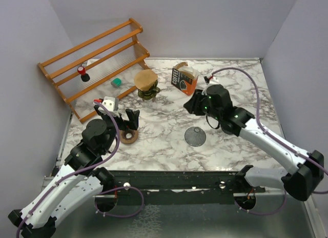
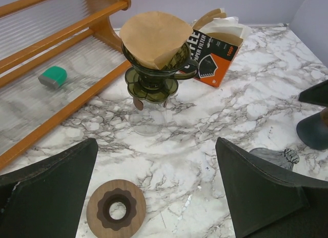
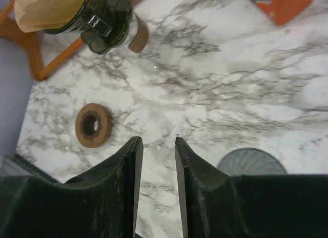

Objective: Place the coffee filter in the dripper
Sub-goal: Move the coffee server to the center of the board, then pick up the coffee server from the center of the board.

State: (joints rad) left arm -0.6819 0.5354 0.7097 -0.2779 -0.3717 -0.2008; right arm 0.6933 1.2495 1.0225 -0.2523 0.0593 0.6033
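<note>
A brown paper coffee filter (image 1: 146,78) sits in the dark green glass dripper (image 1: 149,92) at the back of the marble table, its edge standing up above the rim. The left wrist view shows the filter (image 2: 154,35) inside the dripper (image 2: 152,81). In the right wrist view the filter (image 3: 46,10) and dripper (image 3: 105,20) lie at the top left. My right gripper (image 1: 192,102) (image 3: 158,139) is to the dripper's right, apart from it, its jaws a narrow gap apart with nothing between them. My left gripper (image 1: 126,115) (image 2: 156,143) stands wide open near the front left, empty.
An orange and black box of paper filters (image 1: 183,79) stands at the back centre. A wooden rack (image 1: 97,58) holding a green object (image 1: 116,82) fills the back left. A wooden ring (image 1: 128,136) lies under the left gripper. A dark round lid (image 1: 195,136) lies mid-table.
</note>
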